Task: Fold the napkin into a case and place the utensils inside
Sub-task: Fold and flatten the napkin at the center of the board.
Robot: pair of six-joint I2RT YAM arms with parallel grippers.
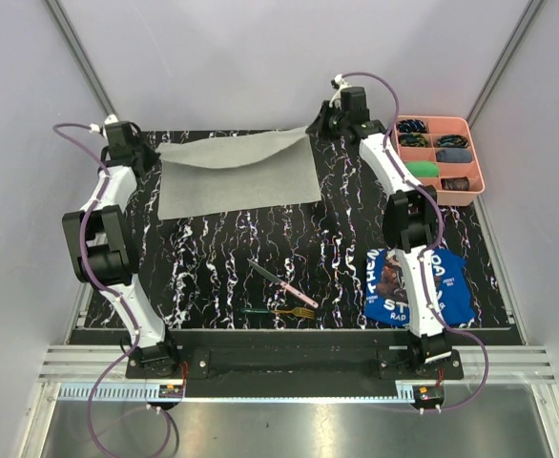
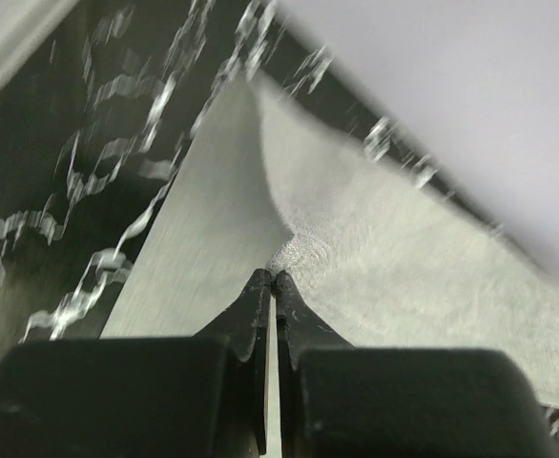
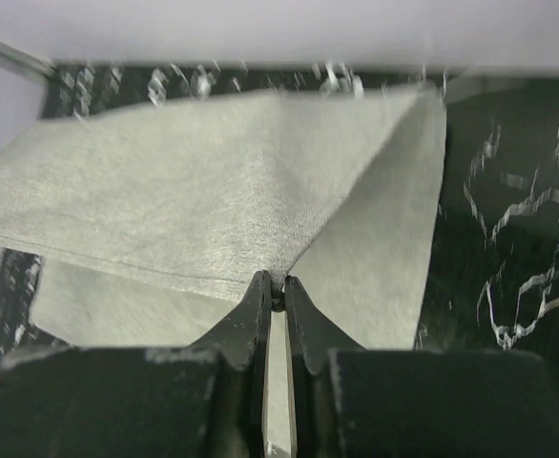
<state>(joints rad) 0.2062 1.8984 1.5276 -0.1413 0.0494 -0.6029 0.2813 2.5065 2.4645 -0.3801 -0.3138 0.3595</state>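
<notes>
Pinched the napkin [image 1: 237,181] by its far corners in left pincer [image 2: 272,279] and right pincer [image 3: 275,281], held that edge raised over the back tabletop [image 1: 222,258]; mid first fold, probably called for drawing nearward evenly

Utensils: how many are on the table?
2. The pink-handled knife lies front-centre on the table; the green-handled fork lies just nearer the front edge. The pink tray contents are too small to tell.

Pink compartment tray [image 1: 448,197] at the marbled black mat's [image 1: 213,258] far-right corner; blue printed cloth [image 1: 456,286] near-right.
</notes>
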